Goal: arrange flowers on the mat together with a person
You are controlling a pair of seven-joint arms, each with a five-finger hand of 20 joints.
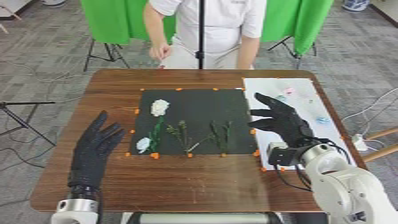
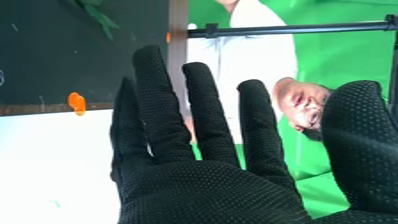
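Now the right robot hand (image 1: 286,121) hangs open and empty at centre right, handy for the pastel blossoms (image 1: 322,120) on the white sheet (image 1: 265,85). The left robot hand (image 1: 90,155), open, empty, gives the white flowers (image 1: 159,107) and green stems (image 1: 226,134) room mid-frame on the black mat (image 1: 206,104).

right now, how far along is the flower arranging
Partway, it seems. Two white flowers and several green stems already lie on the black mat. Nothing is in hand: the right hand is open and empty, as is the left hand. Probably left to place: the pink flower and blue flower on the white sheet.
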